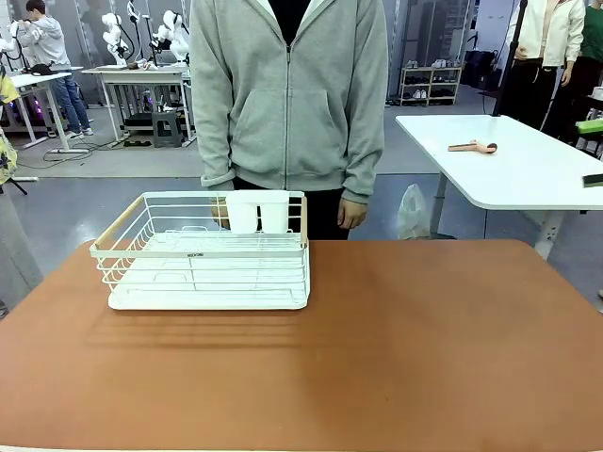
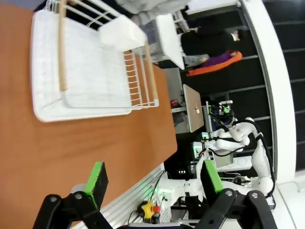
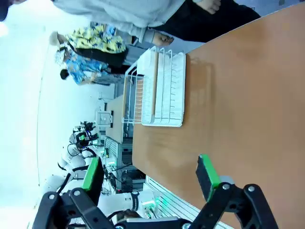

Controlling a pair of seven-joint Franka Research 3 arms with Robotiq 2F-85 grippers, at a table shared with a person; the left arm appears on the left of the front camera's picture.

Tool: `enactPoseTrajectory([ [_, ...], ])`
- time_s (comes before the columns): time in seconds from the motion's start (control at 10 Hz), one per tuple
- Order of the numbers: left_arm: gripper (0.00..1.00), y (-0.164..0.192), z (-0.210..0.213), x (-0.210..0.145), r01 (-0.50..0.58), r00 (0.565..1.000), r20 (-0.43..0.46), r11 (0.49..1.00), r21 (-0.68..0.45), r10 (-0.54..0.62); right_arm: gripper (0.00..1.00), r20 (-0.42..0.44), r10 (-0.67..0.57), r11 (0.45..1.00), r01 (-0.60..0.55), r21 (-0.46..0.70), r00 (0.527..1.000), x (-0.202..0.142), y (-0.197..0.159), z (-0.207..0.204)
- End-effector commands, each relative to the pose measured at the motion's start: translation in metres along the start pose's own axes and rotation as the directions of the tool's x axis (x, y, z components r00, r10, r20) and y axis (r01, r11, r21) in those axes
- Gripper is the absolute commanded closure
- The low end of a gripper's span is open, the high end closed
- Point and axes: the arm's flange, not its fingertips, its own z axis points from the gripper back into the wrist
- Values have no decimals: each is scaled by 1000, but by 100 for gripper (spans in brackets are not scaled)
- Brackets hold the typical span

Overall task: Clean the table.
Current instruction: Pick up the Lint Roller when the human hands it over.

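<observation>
The reddish-brown table (image 1: 396,348) spreads across the front view, with a white wire rack (image 1: 203,252) standing at its far left. In the left wrist view my left gripper (image 2: 152,179) is open, its green pads wide apart above the table's near edge (image 2: 119,143), and the rack (image 2: 86,71) lies further off. My right gripper (image 3: 150,176) is open too, hovering over the table (image 3: 238,109) with nothing between its fingers; the rack (image 3: 159,88) is well ahead of it.
A person in a grey hoodie (image 1: 287,94) stands at the far edge, one hand (image 1: 350,215) hanging just behind the rack. A white-topped table (image 1: 509,165) stands at the back right. Two white cups (image 1: 256,212) hang on the rack's far side.
</observation>
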Motion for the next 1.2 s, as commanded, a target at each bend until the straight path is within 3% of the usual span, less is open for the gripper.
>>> enactPoseTrajectory([
  [0.0, 0, 3, 20, 14, -88, 996, -28, 996, 34, 89, 0, 0, 16, 999, -16, 35, 1000, -4, -22, 6],
  [0.7, 0, 21, 22, 22, -160, 987, 19, 986, 54, 159, 0, -13, -16, 999, 16, 32, 1000, -6, -41, 2],
  [0.8, 0, 27, 18, 13, -123, 992, -26, 991, 45, 124, 0, -17, -27, 999, 27, 23, 999, -6, -39, 3],
  [1.1, 0, 27, 18, 13, -123, 992, -26, 991, 45, 124, 0, -17, -27, 999, 27, 23, 999, -6, -39, 3],
])
